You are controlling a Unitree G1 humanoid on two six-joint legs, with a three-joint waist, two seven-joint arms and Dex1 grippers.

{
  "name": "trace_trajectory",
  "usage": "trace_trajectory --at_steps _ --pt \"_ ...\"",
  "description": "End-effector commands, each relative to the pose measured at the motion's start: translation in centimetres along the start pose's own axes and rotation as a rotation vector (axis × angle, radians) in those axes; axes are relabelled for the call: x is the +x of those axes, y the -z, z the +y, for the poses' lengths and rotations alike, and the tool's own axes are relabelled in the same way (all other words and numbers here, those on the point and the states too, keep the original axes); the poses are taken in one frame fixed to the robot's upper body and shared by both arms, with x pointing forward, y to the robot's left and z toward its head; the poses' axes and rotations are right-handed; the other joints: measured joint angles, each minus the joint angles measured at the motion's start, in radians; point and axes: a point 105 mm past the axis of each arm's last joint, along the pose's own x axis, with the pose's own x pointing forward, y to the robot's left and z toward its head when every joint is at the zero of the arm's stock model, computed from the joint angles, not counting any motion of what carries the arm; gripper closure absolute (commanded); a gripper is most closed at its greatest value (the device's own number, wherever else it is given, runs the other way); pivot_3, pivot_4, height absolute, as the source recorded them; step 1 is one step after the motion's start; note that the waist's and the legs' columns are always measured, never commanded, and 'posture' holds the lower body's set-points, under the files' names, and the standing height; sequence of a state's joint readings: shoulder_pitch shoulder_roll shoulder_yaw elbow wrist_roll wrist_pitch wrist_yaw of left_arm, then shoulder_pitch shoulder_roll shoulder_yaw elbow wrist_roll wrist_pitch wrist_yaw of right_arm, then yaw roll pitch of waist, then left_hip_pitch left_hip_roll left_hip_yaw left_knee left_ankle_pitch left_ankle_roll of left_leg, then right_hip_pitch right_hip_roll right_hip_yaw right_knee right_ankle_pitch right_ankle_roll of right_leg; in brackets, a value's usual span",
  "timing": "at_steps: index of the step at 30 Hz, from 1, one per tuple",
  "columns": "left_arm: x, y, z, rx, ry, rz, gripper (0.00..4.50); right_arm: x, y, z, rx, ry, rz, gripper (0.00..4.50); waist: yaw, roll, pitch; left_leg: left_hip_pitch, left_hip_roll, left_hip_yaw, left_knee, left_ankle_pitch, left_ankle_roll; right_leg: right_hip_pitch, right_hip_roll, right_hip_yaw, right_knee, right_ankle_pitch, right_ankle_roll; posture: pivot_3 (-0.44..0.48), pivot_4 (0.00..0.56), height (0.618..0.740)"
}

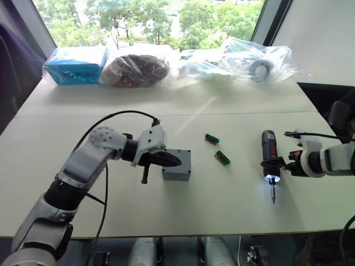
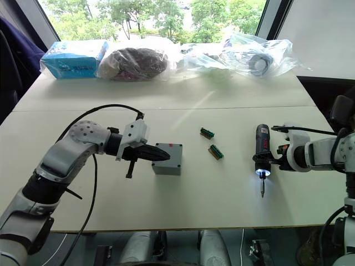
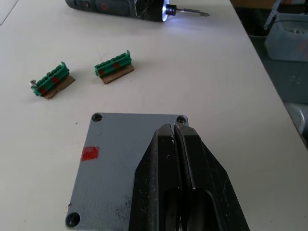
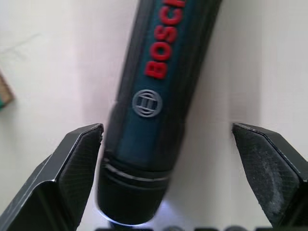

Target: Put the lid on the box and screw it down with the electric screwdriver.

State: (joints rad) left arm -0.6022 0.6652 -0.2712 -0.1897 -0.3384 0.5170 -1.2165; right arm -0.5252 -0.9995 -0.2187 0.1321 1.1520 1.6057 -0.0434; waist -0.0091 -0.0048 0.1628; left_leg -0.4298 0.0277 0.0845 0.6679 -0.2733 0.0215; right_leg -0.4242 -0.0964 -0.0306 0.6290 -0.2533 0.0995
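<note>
While my closed left gripper [image 3: 175, 129] moved above the lid [image 3: 115, 163], my open right gripper [image 4: 168, 139] straddled the electric screwdriver [image 4: 154, 96]: rigid, smooth, likely slippery; grasp mid-barrel.

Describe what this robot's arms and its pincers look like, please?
Both arms are built of rounded silver-grey shells with black joints between them. A thin black cable loops in the air beside each arm. The left gripper has a white housing at the wrist and two long black fingers that taper to a point. The right gripper has black fingers with a finely textured inner face.
</note>
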Motion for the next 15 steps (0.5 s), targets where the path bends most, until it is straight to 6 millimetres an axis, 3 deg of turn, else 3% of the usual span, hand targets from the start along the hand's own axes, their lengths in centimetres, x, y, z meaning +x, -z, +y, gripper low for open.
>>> trace_trajectory --at_steps 1,6,8,9,12,15 --pt "-2.0 -1.5 1.6 0.005 -0.089 -0.062 4.50 -2.0 -3.0 2.0 -0.051 -0.092 -0.144 0.06 -0.002 0.000 0.000 0.000 0.000 0.000 0.000 0.000 0.000 0.000 0.000 0.000 0.000 0.000 0.000 0.000 0.150 0.740" --pt "-4.6 -1.4 3.4 -0.046 -0.174 -0.074 4.50 -5.1 -6.8 4.7 -0.113 -0.229 -0.394 0.06 -0.003 0.000 0.000 0.000 0.001 0.000 0.000 0.000 0.000 -0.001 0.001 0.000 0.001 0.000 0.000 0.000 0.150 0.740" --pt "-5.3 -1.1 3.9 -0.056 -0.195 -0.065 4.50 -6.0 -7.4 5.6 -0.162 -0.258 -0.459 0.06 -0.002 0.000 0.000 0.000 0.001 0.000 0.000 0.000 0.000 -0.001 0.002 0.000 0.001 0.000 0.000 0.000 0.150 0.740" --pt "-5.7 -0.7 4.3 -0.073 -0.224 -0.061 4.50 -6.8 -7.7 7.3 -0.235 -0.311 -0.519 0.06 -0.001 0.000 0.000 0.000 0.001 0.000 -0.001 0.000 0.000 -0.001 0.002 0.000 0.001 0.000 0.000 0.000 0.150 0.740" --pt "-6.4 0.8 5.1 -0.117 -0.276 -0.033 4.50 -7.3 -6.5 11.0 -0.448 -0.401 -0.576 0.06 0.000 0.000 0.000 0.000 0.002 0.000 -0.001 0.000 0.000 -0.001 0.002 -0.001 0.001 0.000 0.000 0.000 0.150 0.740" --pt "-6.1 2.6 4.7 -0.148 -0.279 0.015 4.50 -4.5 -2.8 12.6 -0.736 -0.328 -0.457 0.06 0.001 -0.001 0.000 0.000 0.002 -0.001 0.000 0.000 0.000 0.000 0.002 -0.001 0.001 0.000 0.001 0.000 0.150 0.740"
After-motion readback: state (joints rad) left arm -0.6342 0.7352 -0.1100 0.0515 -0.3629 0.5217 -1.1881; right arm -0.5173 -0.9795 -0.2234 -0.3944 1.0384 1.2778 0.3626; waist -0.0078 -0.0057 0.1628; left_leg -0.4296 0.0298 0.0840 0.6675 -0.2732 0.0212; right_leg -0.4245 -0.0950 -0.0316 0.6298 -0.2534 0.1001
